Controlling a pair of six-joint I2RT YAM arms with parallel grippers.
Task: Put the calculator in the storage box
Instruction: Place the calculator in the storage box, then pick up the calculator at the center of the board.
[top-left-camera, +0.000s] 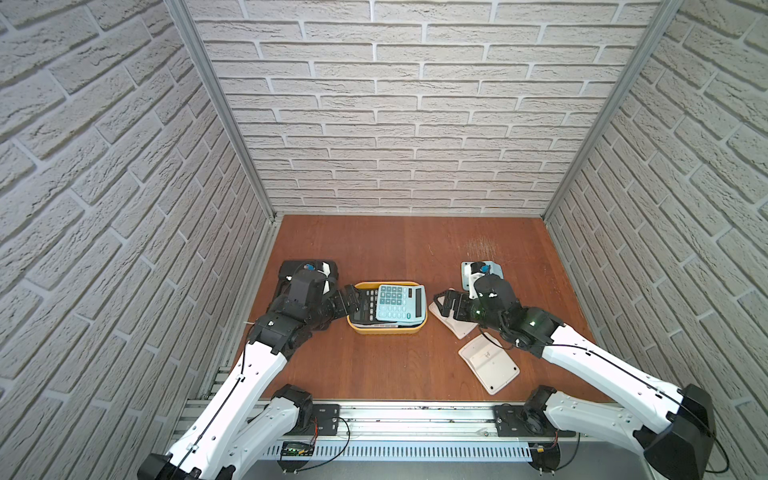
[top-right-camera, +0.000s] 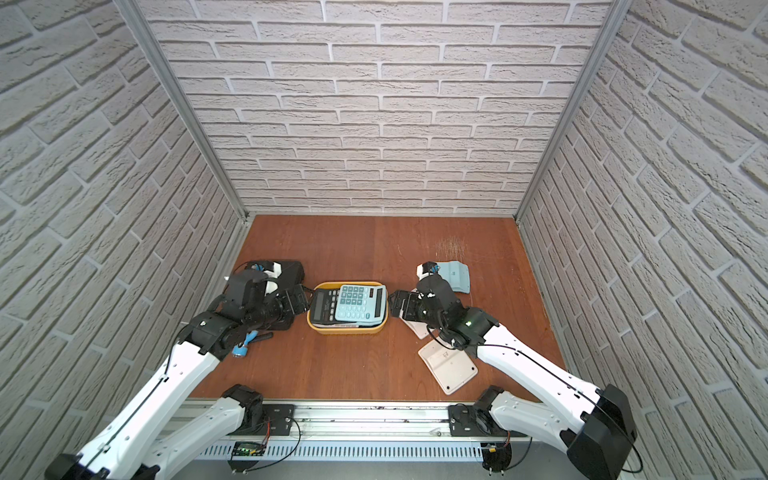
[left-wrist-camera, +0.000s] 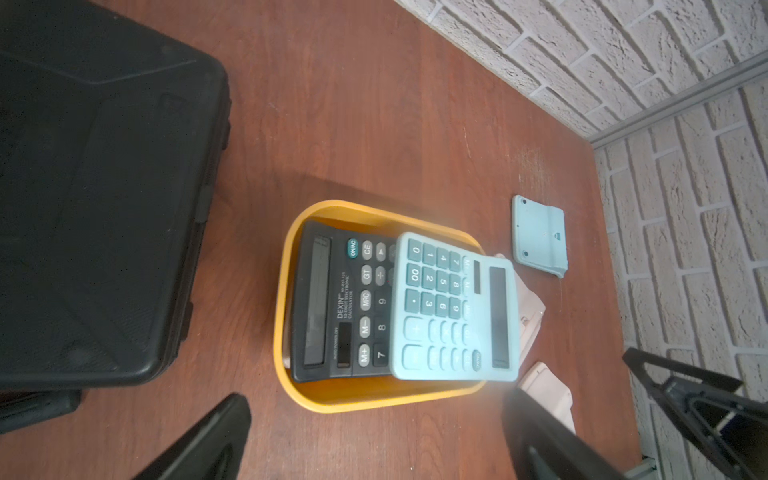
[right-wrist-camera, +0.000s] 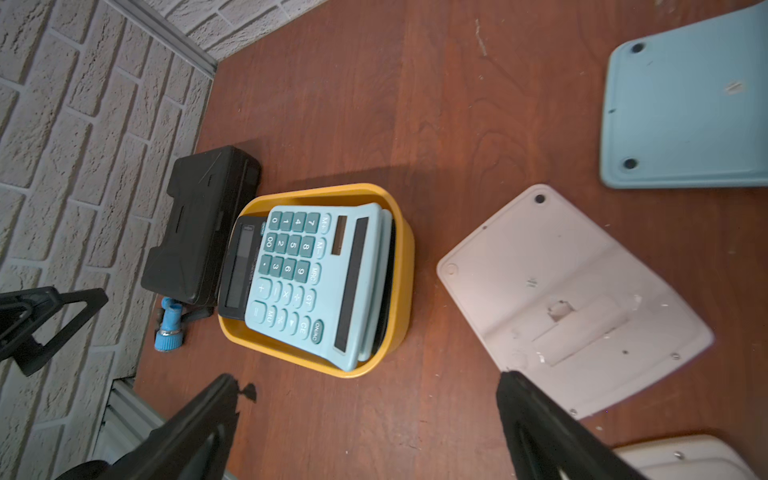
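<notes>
Left claw (left-wrist-camera: 374, 449) and right claw (right-wrist-camera: 370, 432) are held open, empty. Blue calculator (left-wrist-camera: 449, 307) is stacked on black calculator (left-wrist-camera: 328, 299) in the storage box (left-wrist-camera: 374, 401); three face-down calculators (top-left-camera: 488, 363) are left outside.

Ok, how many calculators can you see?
5. In the yellow storage box, a black calculator under a blue calculator. Face down on the table: a second blue one, a pink one, another pink one. The box may hide more.
</notes>
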